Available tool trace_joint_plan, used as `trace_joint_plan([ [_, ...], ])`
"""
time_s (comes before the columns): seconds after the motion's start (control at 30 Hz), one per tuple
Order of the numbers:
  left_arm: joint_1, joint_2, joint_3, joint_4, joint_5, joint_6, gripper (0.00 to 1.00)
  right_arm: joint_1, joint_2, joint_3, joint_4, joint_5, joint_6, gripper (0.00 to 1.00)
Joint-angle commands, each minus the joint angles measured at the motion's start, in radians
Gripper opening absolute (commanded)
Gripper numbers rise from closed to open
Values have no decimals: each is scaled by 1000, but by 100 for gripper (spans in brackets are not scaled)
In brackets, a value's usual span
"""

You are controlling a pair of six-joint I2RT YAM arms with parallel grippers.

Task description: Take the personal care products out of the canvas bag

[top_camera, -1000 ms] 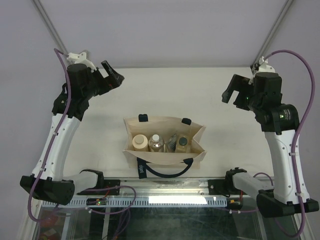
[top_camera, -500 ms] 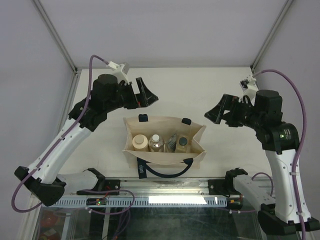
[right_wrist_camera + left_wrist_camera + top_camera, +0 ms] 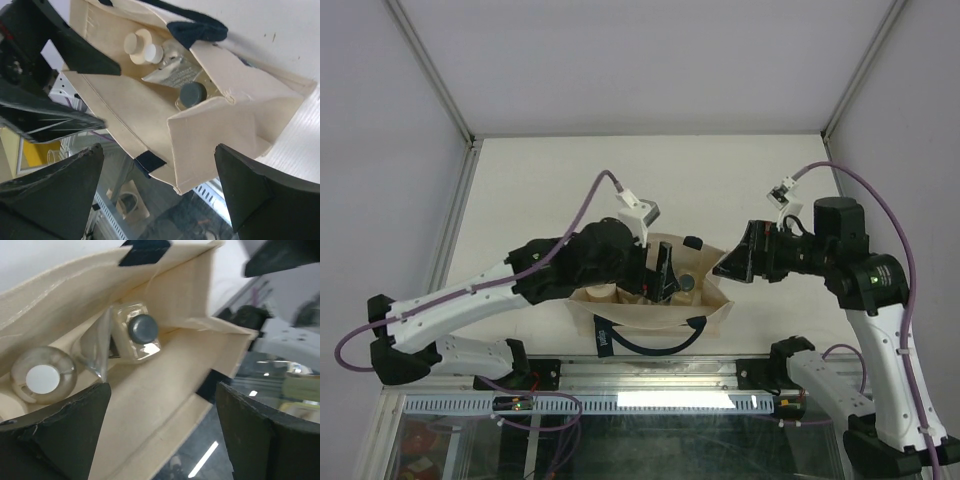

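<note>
The bag (image 3: 650, 315) stands open on the tabletop (image 3: 720, 180), in the middle near its near edge. Its near navy handle (image 3: 655, 345) droops over the near wall, with the label (image 3: 605, 338) at that handle's left end. All four products are inside, upright in a row along the bag.

From left to right, the row starts with the beige bottle (image 3: 136, 41) and its broad cream cap. The silvery bottle (image 3: 42, 379) with a white cap comes next, then the tube (image 3: 172, 72). The clear bottle (image 3: 142, 330) with a dark cap stands last, close to the bag's right end. The tube leans against the clear bottle, and the two white-capped bottles stand just beside each other.

The left arm (image 3: 470, 300) reaches in from the left, low across the bag. Its jaws are apart over the open top, above the right half of the row and slanting down to the right. One finger (image 3: 55, 440) shows at each side of the left wrist view, with the clear bottle and the tube beyond them. Nothing is between the jaws. I cannot tell whether their tips are below the rim.

The right arm (image 3: 865, 280) bends in from the right. Its jaws are also apart and hold nothing. They hang just beside the bag's right end, above the tabletop, turned toward the opening and touching nothing. The right wrist view looks between its fingers (image 3: 265, 195) into the bag.
</note>
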Motion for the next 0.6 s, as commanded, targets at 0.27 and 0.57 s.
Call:
trace_joint_plan([
  [0.27,-40,214,122,-186,-304,-1,88,280,156,36,-74,330,82,92],
  [0.57,-44,277,146,-190,-302,27,75,430,188,47,-112,625,145,75],
])
